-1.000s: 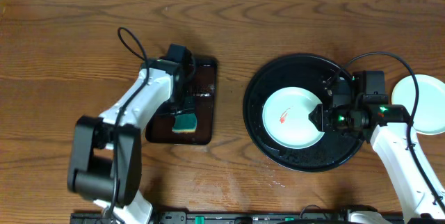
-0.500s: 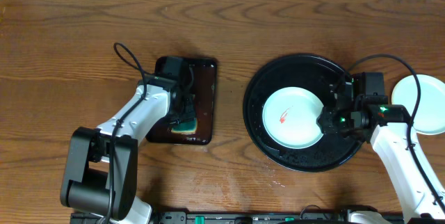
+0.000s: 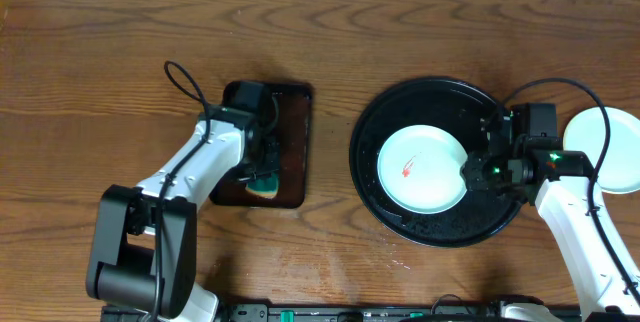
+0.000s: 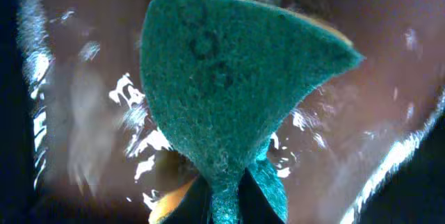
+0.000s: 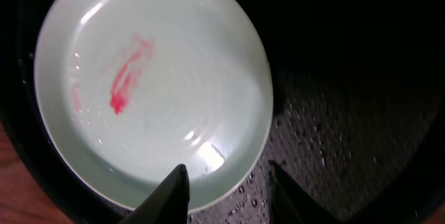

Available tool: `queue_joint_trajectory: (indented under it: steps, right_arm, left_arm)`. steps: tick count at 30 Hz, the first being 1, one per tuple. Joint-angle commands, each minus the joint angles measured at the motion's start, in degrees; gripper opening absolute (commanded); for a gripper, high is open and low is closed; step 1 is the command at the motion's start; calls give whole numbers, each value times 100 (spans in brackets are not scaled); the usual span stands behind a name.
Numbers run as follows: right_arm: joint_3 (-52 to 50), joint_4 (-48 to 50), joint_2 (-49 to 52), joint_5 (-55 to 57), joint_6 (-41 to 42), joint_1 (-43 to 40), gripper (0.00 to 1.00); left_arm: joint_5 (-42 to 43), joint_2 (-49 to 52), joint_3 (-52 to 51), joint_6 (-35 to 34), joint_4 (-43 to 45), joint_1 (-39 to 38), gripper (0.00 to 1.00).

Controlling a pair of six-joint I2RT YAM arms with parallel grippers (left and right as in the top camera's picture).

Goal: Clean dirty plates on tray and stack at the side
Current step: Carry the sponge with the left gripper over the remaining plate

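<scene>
- The wooden table carried a small rectangular dark-brown tray on its left half.
- The left gripper hung over that brown tray, near its front end.
- Its jaws were pressed onto a green sponge, pinching it at one narrow end.
- In the left wrist view, the sponge fanned out wide above the pinch, with a thin yellow layer at one edge, and the left gripper showed only as dark fingertips at the bottom.
- The brown surface behind the sponge glinted wet; I cannot tell whether the sponge touched it.
- Right of centre sat the round glossy black tray, well apart from the brown one.
- A pale mint-white plate lay flat inside the black tray, towards its left side, with a red smear near the plate's middle.
- The right gripper was low at the plate's right edge.
- In the right wrist view the right gripper had its jaws spread, one fingertip over the plate's rim and the other over the black tray, which was speckled with droplets.
- The smear ran as a short slanted streak.
- At the far right, off the tray, a second pale plate rested on the table, partly crossed by the arm's cable.
</scene>
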Motion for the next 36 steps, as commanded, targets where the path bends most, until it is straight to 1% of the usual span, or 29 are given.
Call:
queue_joint_trajectory:
  steps: [1,3,5,8,10,11,13,14,17,19,21,23,30,34,36]
  right_arm:
    - [-105,197,-20,-116,-83,-59,35]
    - [-116,330,83,-118,20,-118,35]
    - [-116,472,245,-111,17,-168,36]
    - [-116,660,595,-109,17,-227,37]
    - [-116,811,935,-2,20,-251,38]
    - [-116,883,1113,-13,20,-269,36]
    - [-116,935,1355,-74,101,-304,25]
    - [-116,949,1432,-72,133,-310,22]
    - [-116,962,1633,-76,149,-313,21]
    - [-118,946,1735,-164,149,-308,18]
    - [-118,922,1794,-640,146,-306,1]
    - [-118,929,1794,-732,149,-306,1]
    - [-118,918,1792,-332,-31,-197,1]
    - [-118,868,1792,297,-114,48,1]
    - [-118,868,1792,533,-157,192,1]
  left_arm:
    - [-120,-275,763,275,-452,4,7]
    - [-118,-431,1239,284,-852,4,7]
    - [-107,-573,1521,280,-1034,2,8]
    - [63,-787,1711,278,-1075,-52,7]
    - [267,-894,1735,275,-951,-144,7]
    - [387,-920,1735,256,-861,-219,7]
    - [614,-931,1735,256,-697,-376,8]
    - [688,-929,1735,258,-627,-461,8]
    - [743,-929,1740,260,-337,-811,8]
    - [743,-927,1770,260,-138,-1029,8]
    - [743,-927,1869,260,70,-1294,7]
    - [743,-927,1932,260,203,-1480,7]
    - [743,-750,1941,260,686,-2109,7]
    - [741,-393,1941,227,1082,-2518,8]
    - [745,-103,1941,83,1327,-2730,7]
